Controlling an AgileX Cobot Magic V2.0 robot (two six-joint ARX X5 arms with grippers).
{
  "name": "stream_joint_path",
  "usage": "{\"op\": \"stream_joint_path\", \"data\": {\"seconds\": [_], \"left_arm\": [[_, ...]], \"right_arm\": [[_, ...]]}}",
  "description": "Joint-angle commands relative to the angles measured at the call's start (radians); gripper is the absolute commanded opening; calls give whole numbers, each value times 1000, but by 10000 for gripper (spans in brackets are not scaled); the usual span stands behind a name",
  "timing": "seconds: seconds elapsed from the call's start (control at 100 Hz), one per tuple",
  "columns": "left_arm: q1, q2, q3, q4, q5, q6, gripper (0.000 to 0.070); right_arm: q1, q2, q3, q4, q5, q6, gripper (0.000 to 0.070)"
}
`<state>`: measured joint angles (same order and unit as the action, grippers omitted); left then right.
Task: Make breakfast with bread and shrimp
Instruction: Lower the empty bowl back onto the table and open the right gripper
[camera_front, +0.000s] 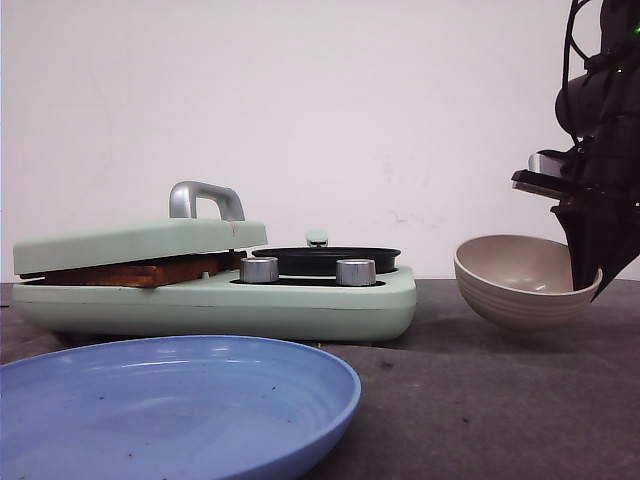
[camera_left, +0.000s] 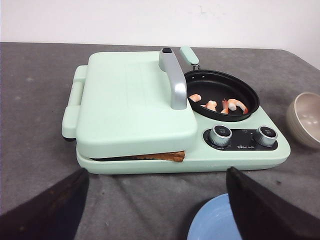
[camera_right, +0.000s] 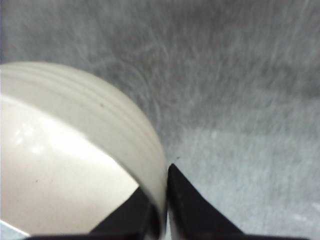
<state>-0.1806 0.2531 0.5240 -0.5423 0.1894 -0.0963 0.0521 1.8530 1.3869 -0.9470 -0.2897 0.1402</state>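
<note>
Right gripper (camera_right: 164, 210) pinching the rim of the beige bowl (camera_front: 520, 280), one finger inside and one outside the wall, jaws nearly closed on the thin rim. Bowl tilting, its opening turned away from the cooker, appearing lifted just clear of the grey table (camera_front: 480, 400) at the right side in the front view. Left gripper (camera_left: 155, 210) hanging back from the near side of the cooker (camera_left: 150, 125), fingers (camera_left: 50, 205) spread wide apart, holding nothing. Cooker sitting mid-table, pale green, press lid (camera_left: 130, 100) lying almost closed over the left half, silver handle (camera_left: 175, 82) standing on top. Bread (camera_left: 167, 156) lying clamped between lid and base, toasted edge showing along the near gap in the left wrist view and as a brown strip (camera_front: 140, 272) in the front view. Black pan (camera_left: 222, 95) sitting on the right half of the cooker, green knob (camera_left: 190, 55) at its far side. Shrimp (camera_left: 234, 105) lying inside the pan, several orange-and-white pieces grouped near the front wall. Two silver dials (camera_left: 220, 134) sitting on the base in front of the pan. Blue plate (camera_front: 170, 410) lying on the table in front of the cooker, nearest the camera.
</note>
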Motion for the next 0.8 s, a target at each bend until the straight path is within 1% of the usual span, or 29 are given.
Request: {"op": "stream_joint_path", "data": {"seconds": [0.0, 0.49, 0.57, 0.65, 0.79], "left_arm": [[0, 1, 9, 12, 6, 2, 470], [0, 1, 9, 12, 6, 2, 470], [0, 1, 9, 12, 6, 2, 470], [0, 1, 9, 12, 6, 2, 470], [0, 1, 9, 12, 6, 2, 470]], "right_arm": [[3, 19, 19, 0, -10, 9, 3], [3, 19, 19, -19, -18, 9, 7], [3, 19, 19, -21, -18, 7, 29], [3, 19, 19, -23, -18, 6, 86], [3, 19, 19, -23, -18, 6, 99]]}}
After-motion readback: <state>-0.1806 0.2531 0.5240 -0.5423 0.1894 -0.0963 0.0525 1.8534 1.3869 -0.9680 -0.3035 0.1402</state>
